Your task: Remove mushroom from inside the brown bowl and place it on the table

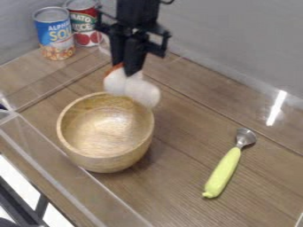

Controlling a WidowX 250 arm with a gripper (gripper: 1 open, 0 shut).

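The table [190,124] fills most of the frame, brown wood-grain planks running on a diagonal, with clear plastic walls [236,80] along its edges. A bright glare sits on the wall at the right side.

The brown bowl [105,133] is the widest thing here, sitting left of centre in the lower half. Its hollow is bare, pale wood with a ring of grain showing at the bottom.

The black robot arm [138,18] comes down from the top edge, just left of centre, and ends in the gripper [130,71], which points downward above the bowl's far rim. Its jaws are closed on the mushroom [133,86], which hangs in the air, clear of the bowl and not touching the tabletop. The pale stem shows as a whitish lump, somewhat blurred, and a bit of orange-brown cap peeks out at its upper left, against the fingers.

In the upper left corner stand 2 soup cans [66,29] side by side, upright, one with a blue label and one with a red label; they look to be touching or nearly so.

At the lower right lies a spoon [229,165] with a yellow-green handle and a silver bowl end, angled toward the upper right, well apart from the wooden bowl.
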